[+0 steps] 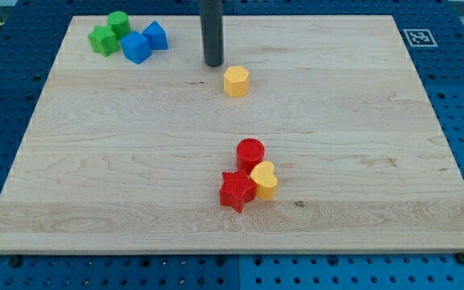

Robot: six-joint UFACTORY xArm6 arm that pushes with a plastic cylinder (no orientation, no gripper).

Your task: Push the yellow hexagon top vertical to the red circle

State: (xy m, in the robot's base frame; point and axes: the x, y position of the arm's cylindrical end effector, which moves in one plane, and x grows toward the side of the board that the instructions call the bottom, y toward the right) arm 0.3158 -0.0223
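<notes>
The yellow hexagon [236,81] lies on the wooden board in the upper middle of the view. The red circle [250,151] lies below it, slightly to the right, in the lower middle. My tip [213,64] is the lower end of the dark rod, just up and left of the yellow hexagon, a small gap apart from it. The hexagon sits well above the red circle, a little left of its vertical line.
A red star [237,191] and a yellow heart [264,180] touch the red circle from below. At the top left are a green star-like block [102,39], a green round block [119,22] and two blue blocks [136,47] [155,35]. A marker tag [418,36] is at the board's top right corner.
</notes>
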